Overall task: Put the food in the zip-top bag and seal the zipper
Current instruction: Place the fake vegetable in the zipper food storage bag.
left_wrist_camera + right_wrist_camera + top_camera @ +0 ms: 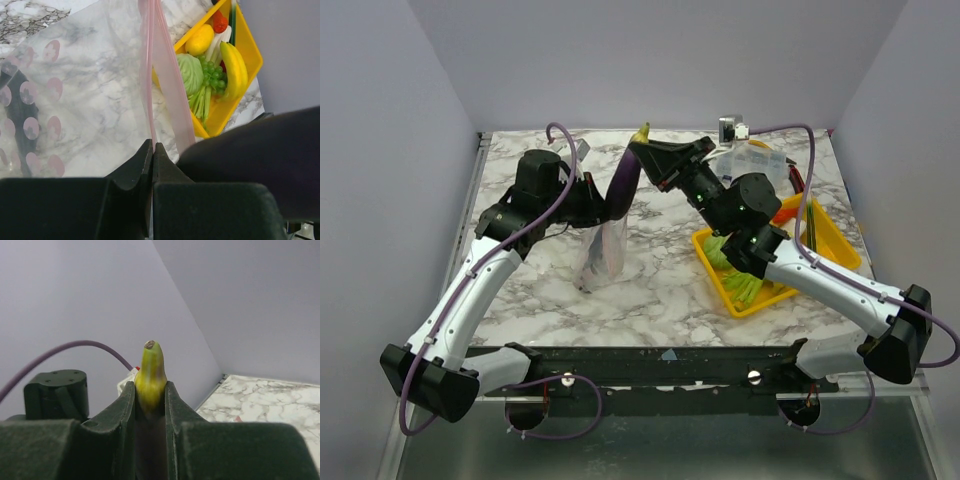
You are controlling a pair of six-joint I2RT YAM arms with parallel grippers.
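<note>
Sitting by the right edge, the tray point(837, 238) holds a banana point(235, 65), a cabbage point(190, 72) and grapes point(212, 80). At the middle of the counter point(660, 295) the bag point(603, 250) hangs with its bottom on the marble and its mouth lifted. The left gripper point(152, 150) has its fingers pressed together on the zipper point(167, 85), only the thin strip between them. Just beside that strip hangs the eggplant point(623, 185), tilted, dark end down; whether it has entered the mouth cannot be told. The right gripper point(150, 390) clamps the eggplant's yellow-green stem end, fingers narrowly parted around it. A clear box point(757, 160) stands in the far right corner.
</note>
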